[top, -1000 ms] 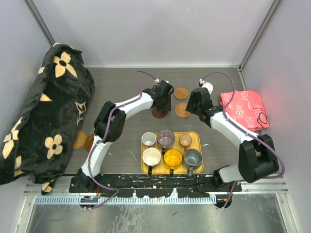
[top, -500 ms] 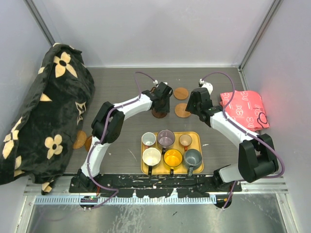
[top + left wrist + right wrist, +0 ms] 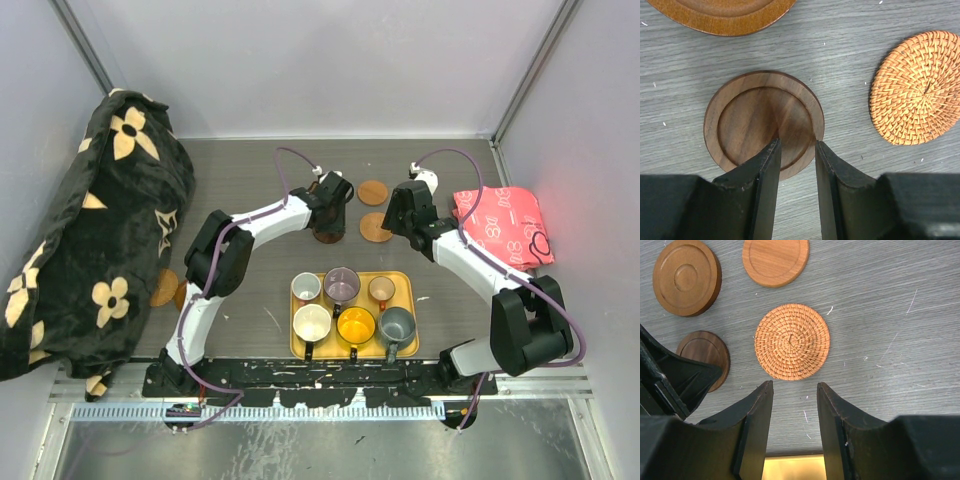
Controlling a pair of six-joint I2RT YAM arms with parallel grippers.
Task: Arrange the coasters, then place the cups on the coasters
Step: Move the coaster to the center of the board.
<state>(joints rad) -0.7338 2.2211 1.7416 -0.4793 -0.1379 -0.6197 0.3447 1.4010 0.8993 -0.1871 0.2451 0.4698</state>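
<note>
Left end effector (image 3: 797, 145) hovers over the dark coaster (image 3: 760, 120), fingers narrowly spread, pinching nothing. My right end effector (image 3: 794, 385), spread too and empty, hangs beside the woven coaster (image 3: 792, 347). Four coasters (image 3: 775, 260) cluster mid-counter (image 3: 250, 180). Two more coasters (image 3: 165, 287) lie left, against the blanket (image 3: 90, 230). All six cups (image 3: 342, 284) stand on the yellow tray (image 3: 408, 283).

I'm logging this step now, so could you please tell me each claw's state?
Left claw: open a little, empty, over the dark coaster.
Right claw: open, empty, near the woven coaster.
</note>
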